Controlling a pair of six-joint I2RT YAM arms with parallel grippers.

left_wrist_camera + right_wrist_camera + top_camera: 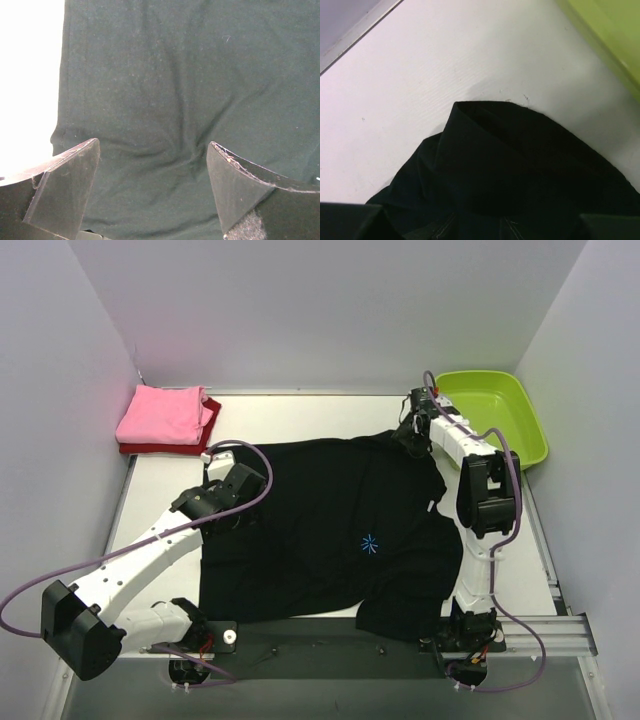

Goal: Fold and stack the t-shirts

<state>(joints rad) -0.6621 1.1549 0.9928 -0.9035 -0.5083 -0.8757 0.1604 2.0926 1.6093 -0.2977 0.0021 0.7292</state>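
We see the black shirt (330, 530) spread across the middle of the tabletop (300, 418). It is mostly flat but rumpled, and its near edge reaches the front of the tabletop between the two arm bases. Its small blue starburst mark (370, 545) faces up, a little right of the middle of the cloth.

The pink shirt (162, 412) lies folded in the far left corner on top of the folded dark red shirt (150, 449). The red shirt's edge shows along the near and right sides of the pink one. That pile sits apart from the black shirt. The green tub (500, 405) stands in the far right corner, near the far right part of the black shirt.

The left end effector (152, 187) hangs over the left side of the black shirt, close to its left hem. Its fingers (65, 192) stand well apart, with only wrinkled black cloth between them. We cannot say from the wrist view whether they touch the cloth. Bare tabletop shows just left of the hem.

The right end effector (412, 437) is at the far right corner of the black shirt, near the tub. In its wrist view a folded flap of the cloth runs from the tabletop back toward the fingers. The dark fingers merge with the dark cloth, so we cannot make out whether they are apart or clamped on the shirt.
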